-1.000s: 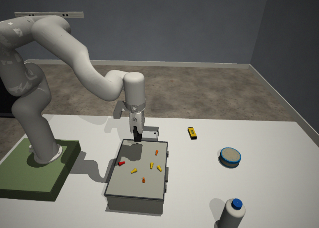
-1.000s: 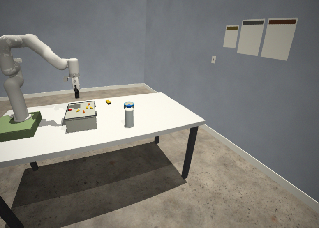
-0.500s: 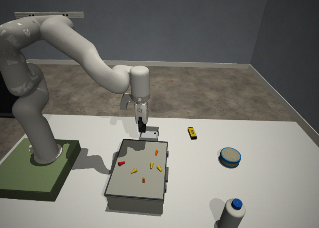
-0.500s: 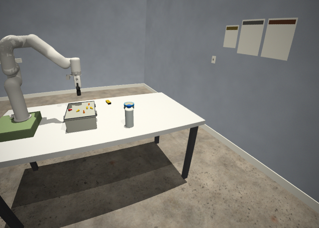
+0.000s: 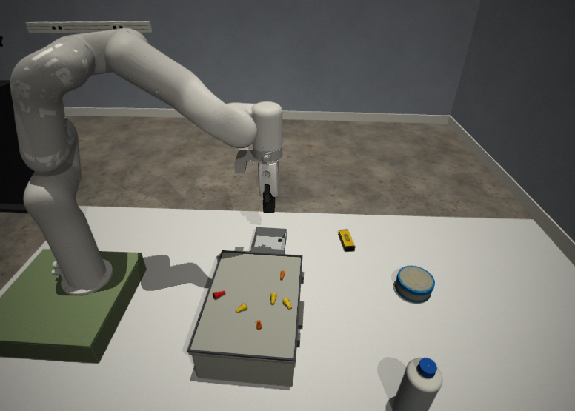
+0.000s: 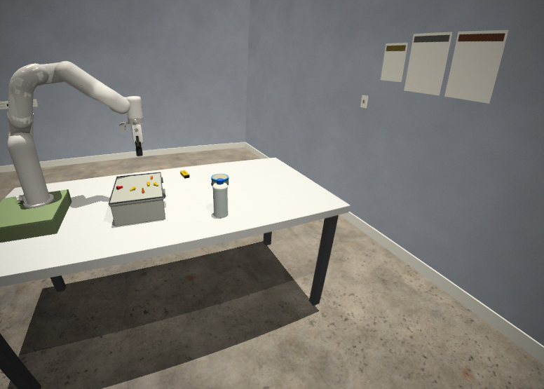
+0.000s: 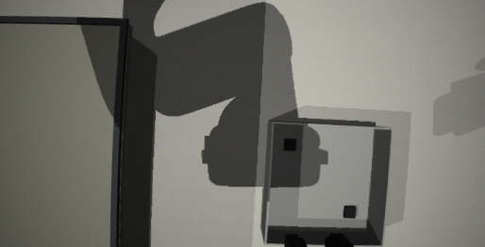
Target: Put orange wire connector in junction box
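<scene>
The jaws, raised above the junction box, grip something small, probably an orange connector, hidden from view.

White table, tool case, junction box, green base, bottle
</scene>
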